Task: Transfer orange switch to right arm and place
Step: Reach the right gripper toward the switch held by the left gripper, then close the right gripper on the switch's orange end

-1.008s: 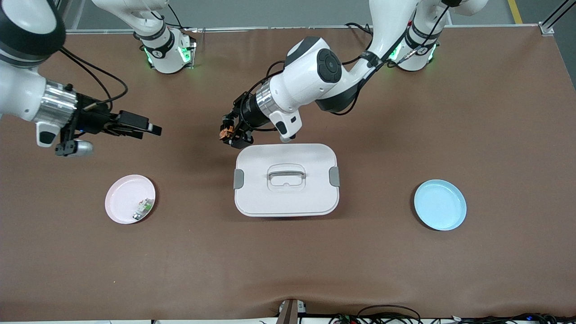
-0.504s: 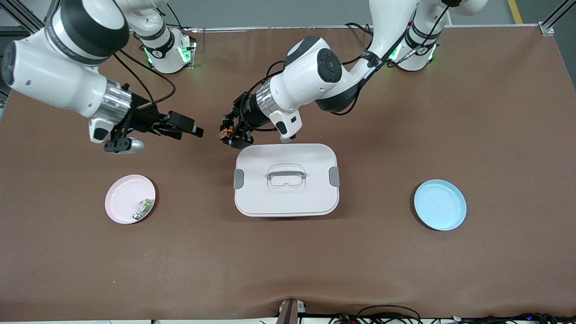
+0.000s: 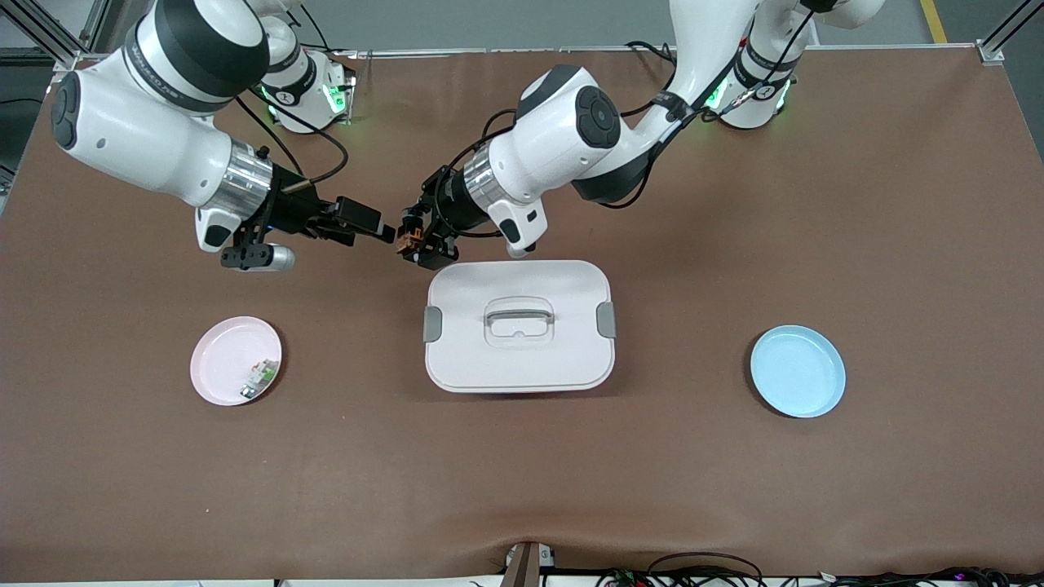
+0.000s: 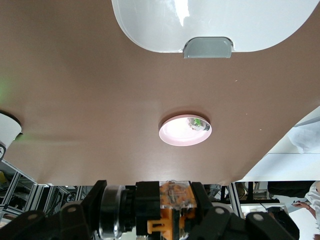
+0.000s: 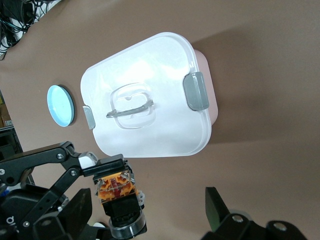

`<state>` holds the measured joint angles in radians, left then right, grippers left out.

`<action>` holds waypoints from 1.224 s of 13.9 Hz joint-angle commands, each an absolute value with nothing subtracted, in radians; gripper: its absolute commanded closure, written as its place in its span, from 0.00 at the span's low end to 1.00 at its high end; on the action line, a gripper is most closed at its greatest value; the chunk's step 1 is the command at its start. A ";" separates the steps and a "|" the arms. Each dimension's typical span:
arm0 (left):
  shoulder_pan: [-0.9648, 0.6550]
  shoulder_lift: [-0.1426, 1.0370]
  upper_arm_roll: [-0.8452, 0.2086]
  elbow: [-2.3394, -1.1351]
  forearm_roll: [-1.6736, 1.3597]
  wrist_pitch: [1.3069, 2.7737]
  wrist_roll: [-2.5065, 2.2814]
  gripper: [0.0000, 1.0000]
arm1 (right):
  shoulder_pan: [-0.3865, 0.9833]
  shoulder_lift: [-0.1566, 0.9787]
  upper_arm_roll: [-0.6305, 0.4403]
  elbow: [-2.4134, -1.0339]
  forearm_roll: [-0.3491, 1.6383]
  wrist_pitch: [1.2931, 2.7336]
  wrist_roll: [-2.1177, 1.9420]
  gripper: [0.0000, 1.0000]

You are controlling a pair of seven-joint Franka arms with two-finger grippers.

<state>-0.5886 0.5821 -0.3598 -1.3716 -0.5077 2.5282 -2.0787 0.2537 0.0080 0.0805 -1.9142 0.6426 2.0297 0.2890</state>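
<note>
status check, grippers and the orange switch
Left gripper shut on orange switch, beside lidded box. Right gripper open, close to the switch. Nothing between them.

The white jointed right arm with black bands has swung in from its own end of the table toward the middle. Its black two-finger right gripper [image 3: 390, 235], jaws spread wide, has crossed the bare brown tabletop and now sits just beside the tiny black-and-orange switch [image 3: 405, 237], its fingertips at the part. A second ago a wide gap lay between the two.
</note>
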 commanded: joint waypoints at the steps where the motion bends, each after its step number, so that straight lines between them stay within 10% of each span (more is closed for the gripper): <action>1: -0.600 0.577 -0.350 -1.364 -0.502 2.528 -2.094 0.67 | 0.279 -0.009 0.071 -1.936 0.657 2.043 0.314 0.00; 17: -0.598 0.574 -0.350 -1.365 -0.497 2.526 -2.095 0.67 | 0.353 0.014 0.071 -1.985 0.701 2.158 0.334 0.00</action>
